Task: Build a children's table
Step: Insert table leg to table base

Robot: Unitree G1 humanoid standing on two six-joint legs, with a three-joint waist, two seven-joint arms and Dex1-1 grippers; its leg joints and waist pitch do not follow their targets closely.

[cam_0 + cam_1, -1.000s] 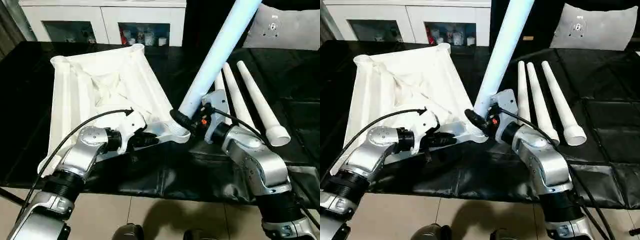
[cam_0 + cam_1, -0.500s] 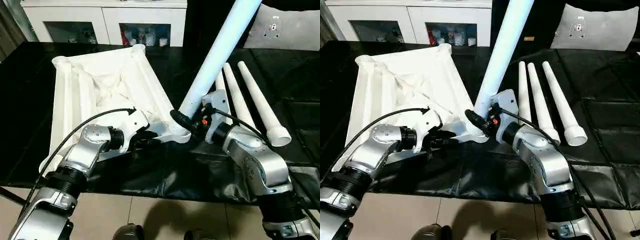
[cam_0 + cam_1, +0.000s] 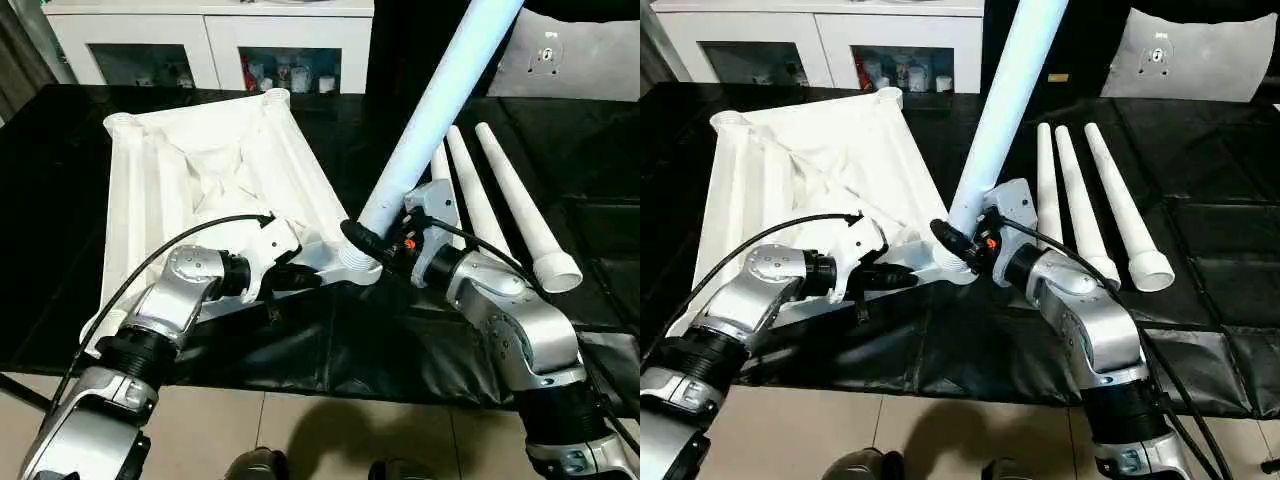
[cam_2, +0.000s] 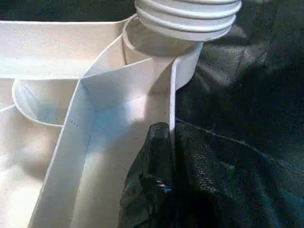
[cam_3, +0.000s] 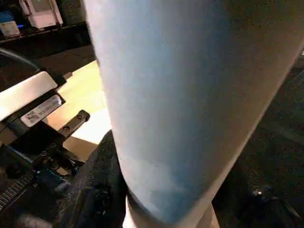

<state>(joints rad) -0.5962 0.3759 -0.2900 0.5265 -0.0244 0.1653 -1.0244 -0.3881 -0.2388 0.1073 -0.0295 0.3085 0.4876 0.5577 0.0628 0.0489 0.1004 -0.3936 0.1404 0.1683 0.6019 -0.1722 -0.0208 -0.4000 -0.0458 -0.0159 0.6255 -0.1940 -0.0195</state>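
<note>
1. Since a second ago: almost no change in the large parts. Only a small re-seating of the left hand (image 3: 292, 277) on the near rim (image 4: 172, 104) of the table top (image 3: 200, 170), a little closer to the corner.
2. Surface (image 3: 600, 230) under black cloth. Table top upside down on it, ribs facing up, turned at an angle, the near corner pointing toward the right arm.
3. Leg (image 3: 430, 110) raised and clearly tilted, thick end down at the near corner socket (image 4: 161, 47). Three spare legs (image 3: 520, 200) flat and side by side, just beyond the right arm.
4. Right hand (image 3: 385, 238) clamped around the low part of the leg. Left hand closed, seemingly pinching the thin rim wall just beside the socket.
5. Ribbed end (image 4: 187, 16) of the leg sitting on the socket mouth, probably not yet down inside.
6. To do this step well, judging from the tilt:
   - bring the leg upright over the socket before pushing;
   - centre the ribbed end in the round mouth;
   - keep the rim pinned so that the table top cannot slide on the cloth;
   - press along the axis of the leg, not sideways, or the end may jam.
</note>
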